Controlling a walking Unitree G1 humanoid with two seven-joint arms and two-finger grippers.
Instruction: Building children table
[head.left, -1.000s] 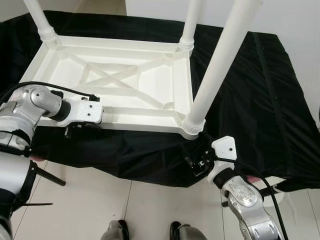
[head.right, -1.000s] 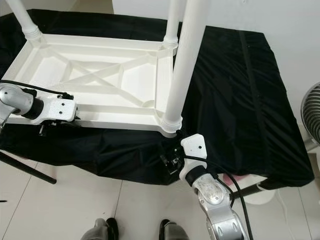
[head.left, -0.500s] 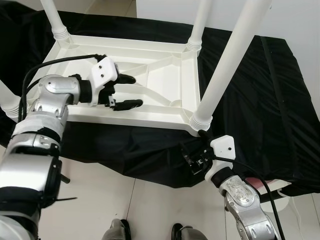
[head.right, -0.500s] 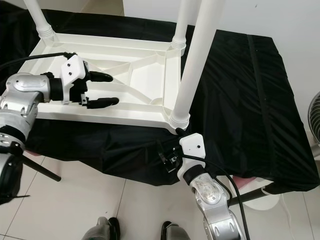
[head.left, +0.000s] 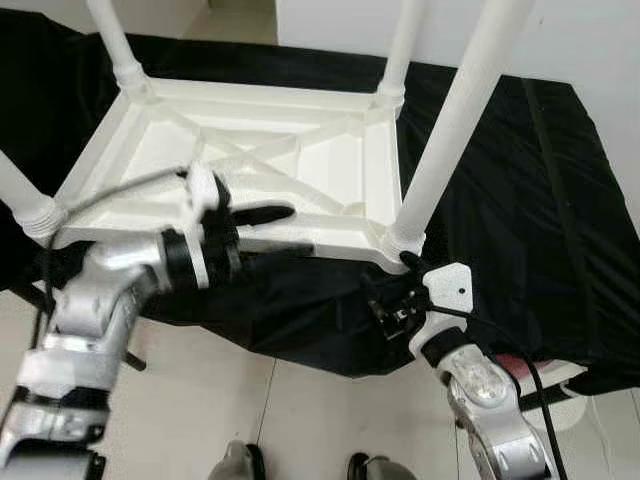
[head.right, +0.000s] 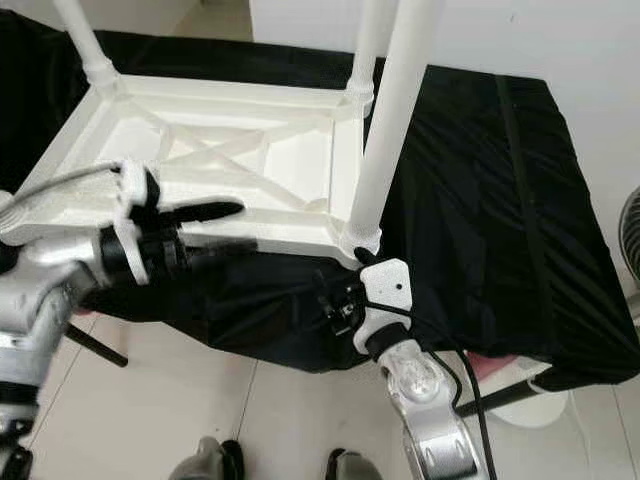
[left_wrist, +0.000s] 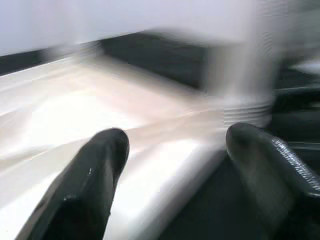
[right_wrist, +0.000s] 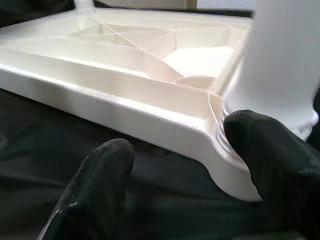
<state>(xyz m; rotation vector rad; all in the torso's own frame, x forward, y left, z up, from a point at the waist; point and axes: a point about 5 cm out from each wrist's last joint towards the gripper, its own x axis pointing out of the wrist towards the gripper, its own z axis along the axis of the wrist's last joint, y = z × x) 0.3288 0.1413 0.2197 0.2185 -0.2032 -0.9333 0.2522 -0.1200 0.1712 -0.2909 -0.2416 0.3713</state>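
Left eye view shows the white children's table (head.left: 270, 170) lying upside down on a bench draped in black cloth (head.left: 520, 200), its ribbed underside up so the leg sockets at the corners can be reached. Four white legs (head.left: 455, 125) already stand up from those corners.

The left claw (head.left: 275, 232) swings past the near rim of the tabletop with its two black fingers (head.left: 262, 213) spread apart, one above the rim and one along its outer face, holding nothing. It is moving quickly, not set to clamp or steady that edge. The left wrist view is blurred.

The right claw (right_wrist: 190, 170) sits at the near right corner, just below the socket of the nearest leg. Its fingers are parted and empty, bracketing the corner, probably to brace the frame while the leg is seated.
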